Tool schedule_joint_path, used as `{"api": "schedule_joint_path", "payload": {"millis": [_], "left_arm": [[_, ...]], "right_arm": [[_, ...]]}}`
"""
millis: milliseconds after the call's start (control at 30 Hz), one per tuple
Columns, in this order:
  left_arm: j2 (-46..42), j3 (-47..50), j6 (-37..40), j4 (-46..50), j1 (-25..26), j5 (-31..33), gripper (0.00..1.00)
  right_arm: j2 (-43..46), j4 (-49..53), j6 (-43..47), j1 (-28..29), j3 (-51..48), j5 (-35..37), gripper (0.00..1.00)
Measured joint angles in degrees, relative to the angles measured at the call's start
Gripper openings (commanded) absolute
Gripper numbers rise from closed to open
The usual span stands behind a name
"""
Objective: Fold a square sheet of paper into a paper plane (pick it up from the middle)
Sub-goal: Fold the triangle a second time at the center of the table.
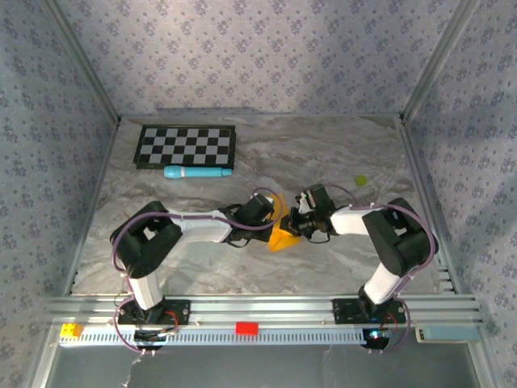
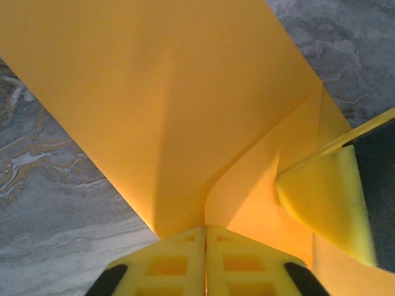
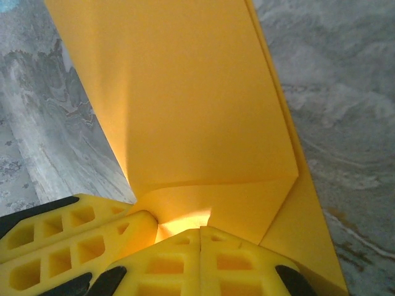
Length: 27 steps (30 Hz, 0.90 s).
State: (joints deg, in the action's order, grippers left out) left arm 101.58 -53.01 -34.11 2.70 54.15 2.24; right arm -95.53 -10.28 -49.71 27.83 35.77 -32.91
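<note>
With the left gripper (image 2: pixel 205 231) and right gripper (image 3: pixel 200 234) both clamped shut on the half-creased paper (image 1: pixel 283 238), held low near the table's (image 1: pixel 323 153) middle, a fold looks under way, and next one gripper likely must release and press the crease flat.

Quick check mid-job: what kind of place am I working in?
Probably a lab robot cell, not a home: aluminium rails frame a marble-look table, patterned walls enclose it, and a checkerboard lies at the back.
</note>
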Motion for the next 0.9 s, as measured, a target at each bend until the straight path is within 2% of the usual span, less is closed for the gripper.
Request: {"api": "schedule_joint_path", "payload": {"millis": [100,200,267,367,533,733,900], "left_arm": [[-1.1,-1.0,-1.0,3.2,0.0,0.4,0.33],[-3.6,-1.8,-2.9,6.2,0.0,0.9,0.34],[-5.7,-2.0,-4.4,7.2,-0.1,0.8,0.29],[-8.3,-2.2,-7.4,7.3,0.0,-0.9,0.15],[-8.4,-2.2,-12.2,4.7,0.0,-8.3,0.0],[-3.3,-2.2,-17.4,-0.9,0.3,-16.6,0.0],[-0.5,-2.2,-19.7,-2.0,0.6,-19.1,0.0]], "right_arm": [[0.1,-2.2,0.0,-0.1,-1.1,-0.2,0.03],[0.2,-3.6,-0.2,-0.1,-1.8,-0.4,0.03],[0.3,-3.8,-0.3,-0.1,-1.9,-0.3,0.03],[0.3,-4.0,-0.5,-0.1,-2.0,-0.3,0.03],[0.4,-4.3,-0.7,-0.1,-2.2,-0.2,0.03],[0.5,-4.4,-0.9,-0.1,-2.3,0.1,0.03],[0.7,-4.4,-0.9,-0.1,-2.4,0.2,0.03]]}}
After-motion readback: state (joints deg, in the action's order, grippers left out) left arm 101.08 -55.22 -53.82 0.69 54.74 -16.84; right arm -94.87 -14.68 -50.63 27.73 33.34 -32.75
